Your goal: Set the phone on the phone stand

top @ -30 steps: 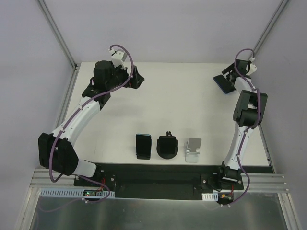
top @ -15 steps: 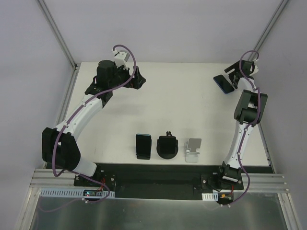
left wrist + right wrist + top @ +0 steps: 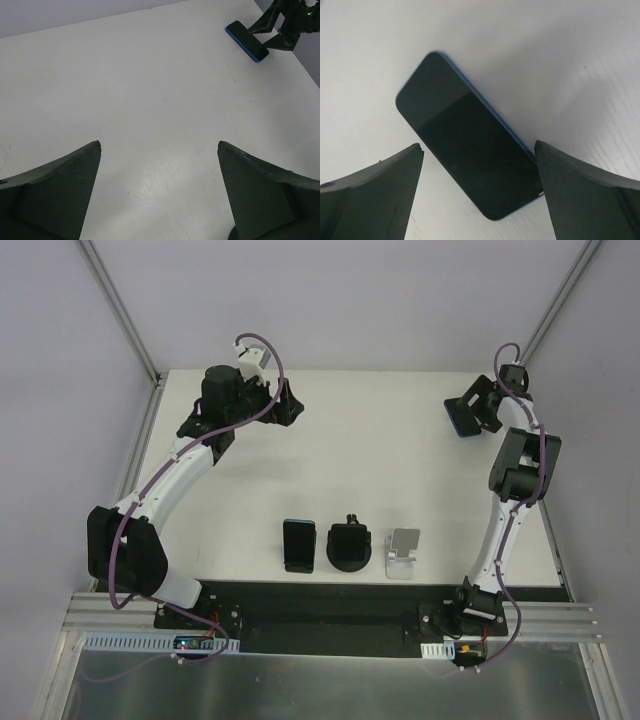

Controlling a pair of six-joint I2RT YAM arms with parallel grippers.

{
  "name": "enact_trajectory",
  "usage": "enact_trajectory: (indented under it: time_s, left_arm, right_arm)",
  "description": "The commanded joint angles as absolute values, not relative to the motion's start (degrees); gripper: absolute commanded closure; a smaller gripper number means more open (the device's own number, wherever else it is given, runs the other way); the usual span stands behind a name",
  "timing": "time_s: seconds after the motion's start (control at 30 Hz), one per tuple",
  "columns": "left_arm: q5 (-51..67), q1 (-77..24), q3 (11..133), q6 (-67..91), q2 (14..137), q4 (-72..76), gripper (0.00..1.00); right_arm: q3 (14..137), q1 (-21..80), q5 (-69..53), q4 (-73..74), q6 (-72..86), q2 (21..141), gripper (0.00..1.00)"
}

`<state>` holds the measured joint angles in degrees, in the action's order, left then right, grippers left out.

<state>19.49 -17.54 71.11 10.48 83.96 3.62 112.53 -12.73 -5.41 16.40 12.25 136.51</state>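
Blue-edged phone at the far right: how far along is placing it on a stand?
Done: the right pincer sits over the phone, open, a finger on each side. In hand: nothing; the phone lies flat on the table. Left: close, lift, carry it to a stand at the near edge; the silver stand and the black stand both look empty.

I see a white bench (image 3: 400, 470), pale grey walls (image 3: 340, 300) at 12 o'clock, a metal sheet (image 3: 330, 685) at 6, and even light w/ soft shadows.
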Motion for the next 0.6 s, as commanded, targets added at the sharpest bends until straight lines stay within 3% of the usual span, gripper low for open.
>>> enact_trajectory:
  time_s: [0.0,0.23,0.57]
  left_arm:
    - [21.27,-17.23,72.42,10.37,81.74,5.63,0.01]
    - [21.53,-17.23,72.51,10.28,82.26,5.8,0.01]
    - [21.36,-17.23,72.68,10.02,83.14,5.71,0.01]
  right_arm:
    - [116.8,-11.78,-5.01,30.58,0.89,135.0,0.02]
    - [126.9,-11.34,-7.56,40.6,-9.4,139.92,0.0]
    - [133.15,-5.98,3.87,45.61,-16.96,143.96,0.03]
